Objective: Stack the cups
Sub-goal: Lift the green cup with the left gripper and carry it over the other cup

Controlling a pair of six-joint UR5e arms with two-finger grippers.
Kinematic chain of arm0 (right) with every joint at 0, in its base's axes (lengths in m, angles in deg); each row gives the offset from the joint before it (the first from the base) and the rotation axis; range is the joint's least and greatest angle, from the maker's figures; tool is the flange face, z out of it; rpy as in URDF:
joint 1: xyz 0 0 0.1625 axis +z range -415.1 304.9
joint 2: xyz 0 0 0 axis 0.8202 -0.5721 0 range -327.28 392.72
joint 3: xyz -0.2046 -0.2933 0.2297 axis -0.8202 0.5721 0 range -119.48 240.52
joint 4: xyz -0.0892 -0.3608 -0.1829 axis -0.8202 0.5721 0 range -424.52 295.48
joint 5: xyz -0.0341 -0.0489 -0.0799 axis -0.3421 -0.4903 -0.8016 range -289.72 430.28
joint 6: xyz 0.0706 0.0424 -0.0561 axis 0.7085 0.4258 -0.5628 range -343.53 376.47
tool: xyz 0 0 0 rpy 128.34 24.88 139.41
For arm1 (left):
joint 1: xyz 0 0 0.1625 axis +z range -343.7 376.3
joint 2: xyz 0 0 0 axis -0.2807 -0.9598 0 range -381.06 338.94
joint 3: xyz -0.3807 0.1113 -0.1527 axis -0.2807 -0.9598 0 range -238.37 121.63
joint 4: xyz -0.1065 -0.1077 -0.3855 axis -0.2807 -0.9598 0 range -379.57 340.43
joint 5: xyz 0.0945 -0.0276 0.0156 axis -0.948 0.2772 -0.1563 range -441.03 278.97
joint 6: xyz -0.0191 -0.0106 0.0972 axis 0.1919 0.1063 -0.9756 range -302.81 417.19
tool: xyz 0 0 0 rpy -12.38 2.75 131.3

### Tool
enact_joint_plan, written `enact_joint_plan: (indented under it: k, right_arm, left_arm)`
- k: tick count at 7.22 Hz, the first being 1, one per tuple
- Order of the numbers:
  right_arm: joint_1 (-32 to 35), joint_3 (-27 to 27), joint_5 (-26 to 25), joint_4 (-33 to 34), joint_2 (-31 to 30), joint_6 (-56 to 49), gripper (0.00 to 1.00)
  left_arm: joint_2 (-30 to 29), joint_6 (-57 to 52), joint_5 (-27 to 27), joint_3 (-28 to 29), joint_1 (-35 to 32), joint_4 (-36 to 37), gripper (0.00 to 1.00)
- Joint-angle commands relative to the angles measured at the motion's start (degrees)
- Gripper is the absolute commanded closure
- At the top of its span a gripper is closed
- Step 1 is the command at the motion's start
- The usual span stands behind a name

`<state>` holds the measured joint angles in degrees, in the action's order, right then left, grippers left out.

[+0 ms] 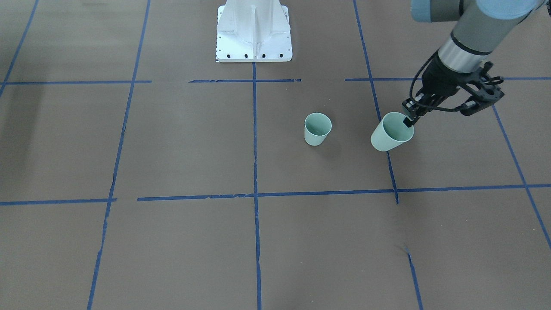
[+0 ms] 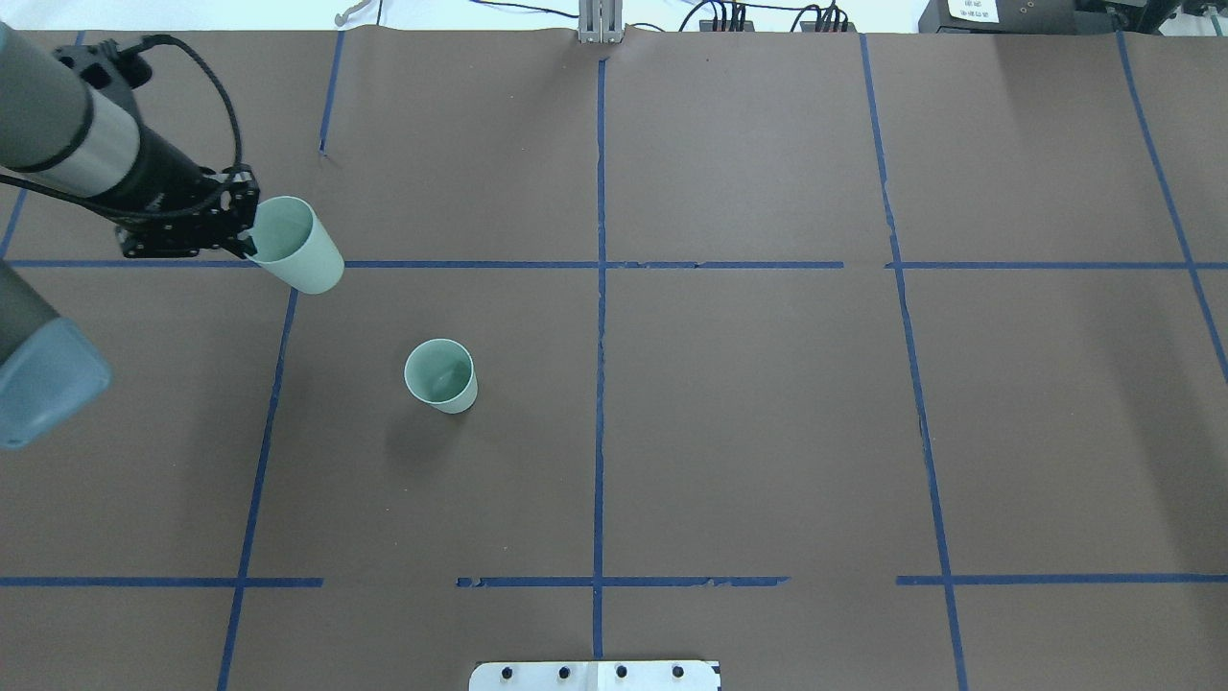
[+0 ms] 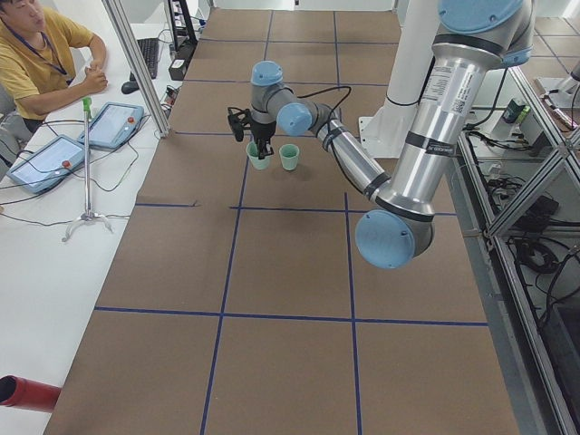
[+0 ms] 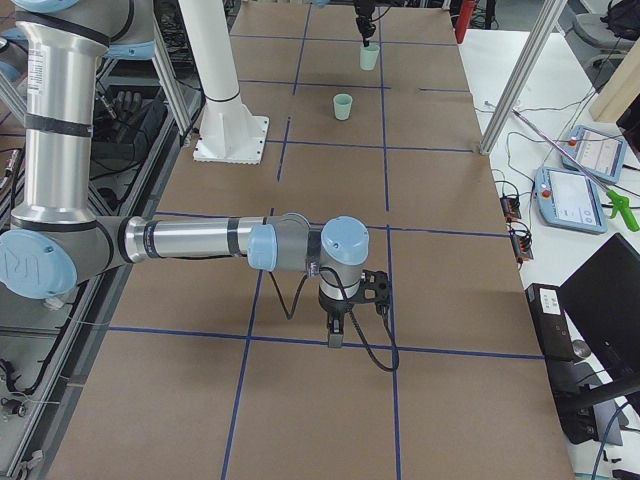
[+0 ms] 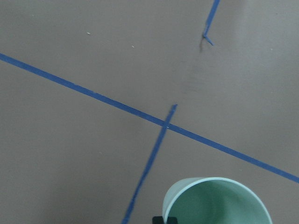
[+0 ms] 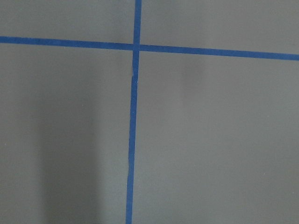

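Held cup [image 1: 391, 134]: tilted, its rim pinched between the closed jaws of the left gripper [image 1: 408, 120].
Second cup [image 1: 317, 128]: stood upright on the brown table [image 1: 181, 146], near the first, not touching.
Right gripper [image 4: 335, 341]: hung well apart from both; jaw opening could not be told.

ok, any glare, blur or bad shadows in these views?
Overhead exterior: even light, no glare, just a soft shadow beside the standing cup. Front-facing: a dim band runs down the table near the left edge. Left wrist: the held cup is cut off by the bottom edge. Right wrist: the tape lines are sharp, with a faint darker strip at left.
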<state>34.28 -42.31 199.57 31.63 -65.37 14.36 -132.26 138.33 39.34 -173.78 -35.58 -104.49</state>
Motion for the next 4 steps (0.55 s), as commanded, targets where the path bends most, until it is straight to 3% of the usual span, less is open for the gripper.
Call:
enact_joint_plan:
  k: [1,4]
  right_arm:
    - [0.00,0.00,0.00,0.00,0.00,0.00,0.00]
    - [0.00,0.00,0.00,0.00,0.00,0.00,0.00]
  left_arm:
    - [-5.34,9.78,-3.47,-0.08,7.47,6.69,1.00]
    - [-6.31,15.70,-6.29,0.01,13.20,6.61,1.00]
